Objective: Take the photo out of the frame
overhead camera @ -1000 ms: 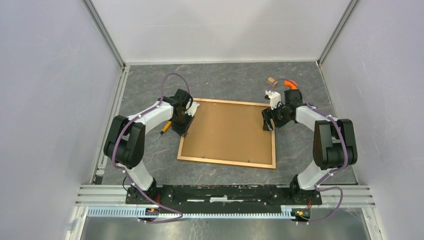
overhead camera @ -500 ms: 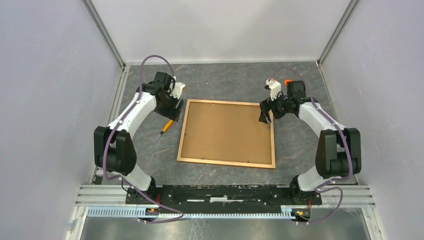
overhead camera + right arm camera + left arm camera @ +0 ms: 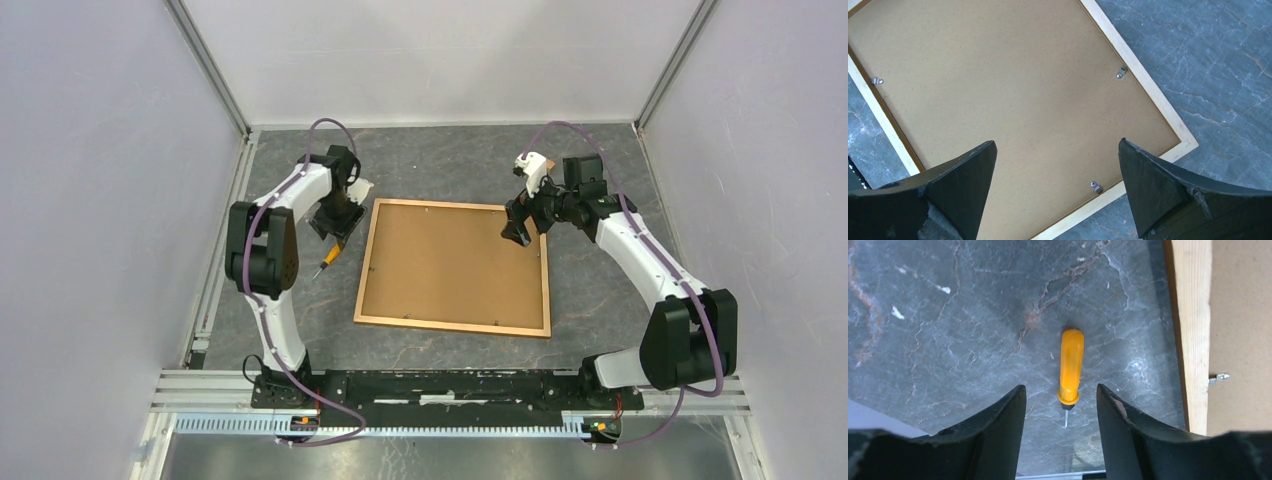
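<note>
The frame (image 3: 450,326) lies face down mid-table, thin wooden border around the brown backing board (image 3: 455,260). The photo is hidden beneath the board. Small metal clips (image 3: 1121,72) hold the board at the edges. My right gripper (image 3: 1057,141) hovers open above the board near the frame's far right corner (image 3: 515,228), nothing between its fingers. My left gripper (image 3: 1060,387) is open over bare table just left of the frame's border (image 3: 1193,330). An orange-handled screwdriver (image 3: 1071,365) lies flat on the table beneath it, untouched, also visible from above (image 3: 328,258).
The grey marbled table (image 3: 600,290) is closed in by pale walls on three sides. An aluminium rail (image 3: 450,425) carries the arm bases at the near edge. Another clip (image 3: 1218,378) shows on the frame's left side.
My left gripper left the frame's left edge, swung outward over the screwdriver and its jaws spread. My right gripper rose, opened fully and shifted slightly left over the far right corner.
</note>
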